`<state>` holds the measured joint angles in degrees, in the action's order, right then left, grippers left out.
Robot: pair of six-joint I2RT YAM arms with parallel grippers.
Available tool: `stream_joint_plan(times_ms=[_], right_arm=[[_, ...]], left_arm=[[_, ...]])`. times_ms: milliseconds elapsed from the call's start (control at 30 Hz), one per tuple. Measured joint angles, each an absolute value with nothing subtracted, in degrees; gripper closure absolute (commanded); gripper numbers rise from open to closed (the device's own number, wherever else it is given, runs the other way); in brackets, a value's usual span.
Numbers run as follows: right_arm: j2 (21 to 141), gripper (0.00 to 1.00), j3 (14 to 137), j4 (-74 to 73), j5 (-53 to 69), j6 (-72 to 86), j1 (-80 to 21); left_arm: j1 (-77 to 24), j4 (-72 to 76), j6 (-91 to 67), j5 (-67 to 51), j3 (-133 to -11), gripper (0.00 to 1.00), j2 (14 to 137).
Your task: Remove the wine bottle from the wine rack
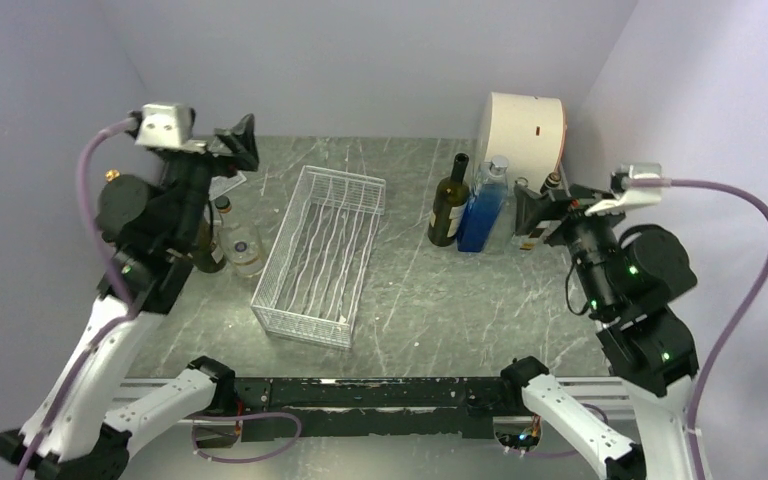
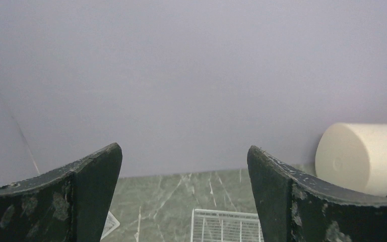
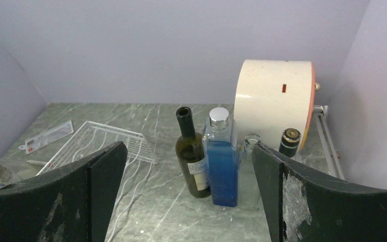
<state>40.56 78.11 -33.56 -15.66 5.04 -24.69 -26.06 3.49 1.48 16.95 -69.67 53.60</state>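
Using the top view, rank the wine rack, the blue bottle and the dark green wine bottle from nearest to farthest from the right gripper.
From the right gripper:
1. Blue bottle, just to its left.
2. Dark green wine bottle, beside the blue one, farther left.
3. Wine rack, at mid-table.

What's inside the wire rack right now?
Nothing: the wire rack holds no bottle, only the table showing through its wires. From above, none of it is covered.

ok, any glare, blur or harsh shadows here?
Top external: soft even light, white wire rack sharp, faint shadows. Left wrist: blank lilac wall, black gripper fingers sharp. Right wrist: dark green glass bottle and blue square bottle crisp, glint on its silver cap.
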Motion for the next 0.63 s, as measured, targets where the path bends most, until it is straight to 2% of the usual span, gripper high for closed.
stream_joint_plan(times_ms=[100,333,633], right_arm=[[37.5,0.0,77.4,-34.7,-17.1,5.1,-24.7],[39.0,0.0,78.1,-35.6,-19.3,5.4,-24.7],[39.8,0.0,78.4,-36.7,-19.8,6.4,-24.7]], left_arm=[[-26.1,-1.4,1.4,17.1,-72.4,0.03,48.6],[-26.1,-7.1,0.2,17.5,-75.5,0.03,40.6],[-26.1,-12.1,-1.0,17.6,-76.1,0.03,38.4]])
